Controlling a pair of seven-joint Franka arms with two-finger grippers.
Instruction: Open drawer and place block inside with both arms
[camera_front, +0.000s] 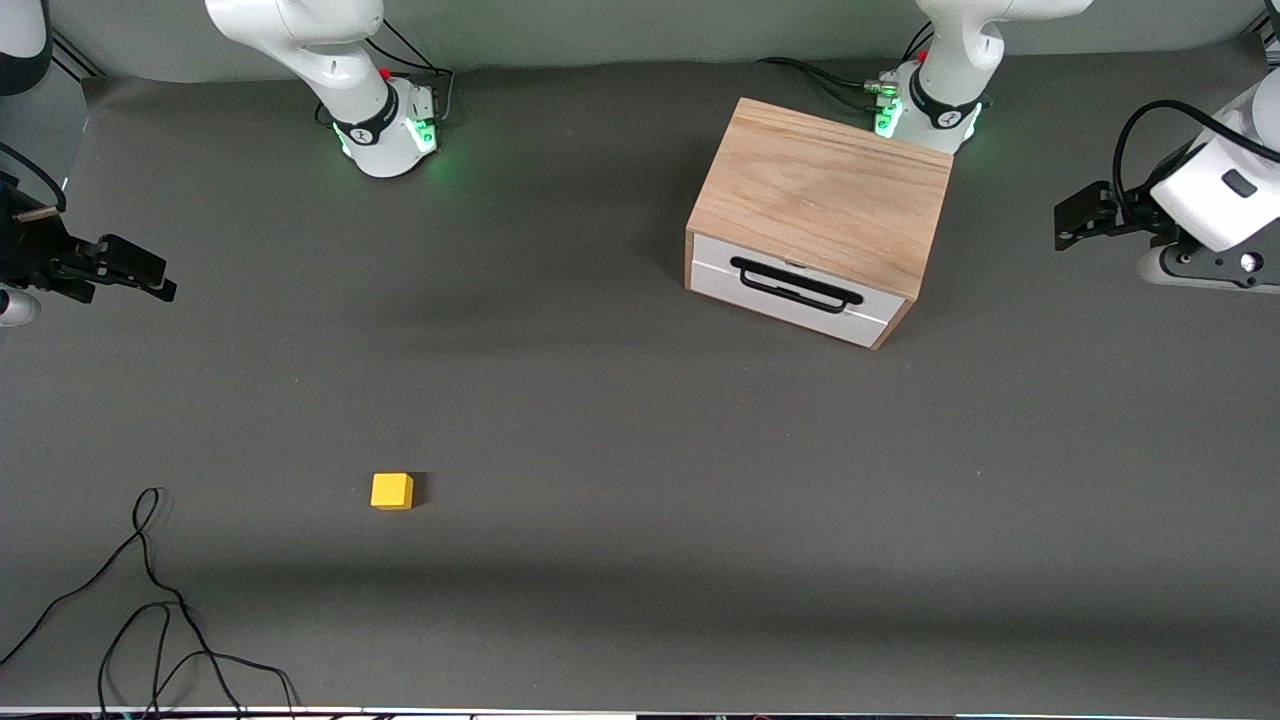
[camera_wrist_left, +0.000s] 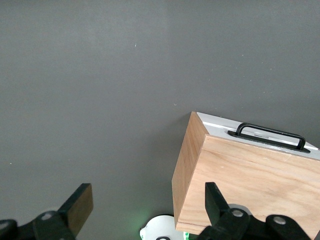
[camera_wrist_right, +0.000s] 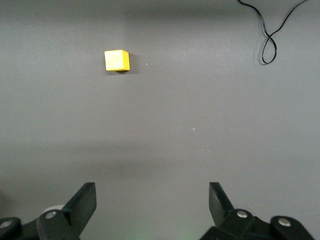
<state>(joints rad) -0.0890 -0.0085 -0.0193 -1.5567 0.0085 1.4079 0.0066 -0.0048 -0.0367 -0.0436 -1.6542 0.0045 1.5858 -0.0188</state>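
The wooden box (camera_front: 825, 195) stands near the left arm's base, its drawer (camera_front: 800, 290) shut, white front and black bar handle facing the front camera. The yellow block (camera_front: 391, 490) lies on the mat nearer the front camera, toward the right arm's end. My left gripper (camera_front: 1075, 220) hangs open and empty above the table's left-arm end, apart from the box. The left wrist view shows its open gripper (camera_wrist_left: 147, 205) and the box (camera_wrist_left: 250, 185). My right gripper (camera_front: 150, 275) is open and empty above the right-arm end. The right wrist view shows its open gripper (camera_wrist_right: 151, 202) and the block (camera_wrist_right: 117, 60).
A loose black cable (camera_front: 150, 600) curls on the mat at the right arm's end, near the front edge; it also shows in the right wrist view (camera_wrist_right: 272, 35). Dark grey mat (camera_front: 640, 420) covers the table.
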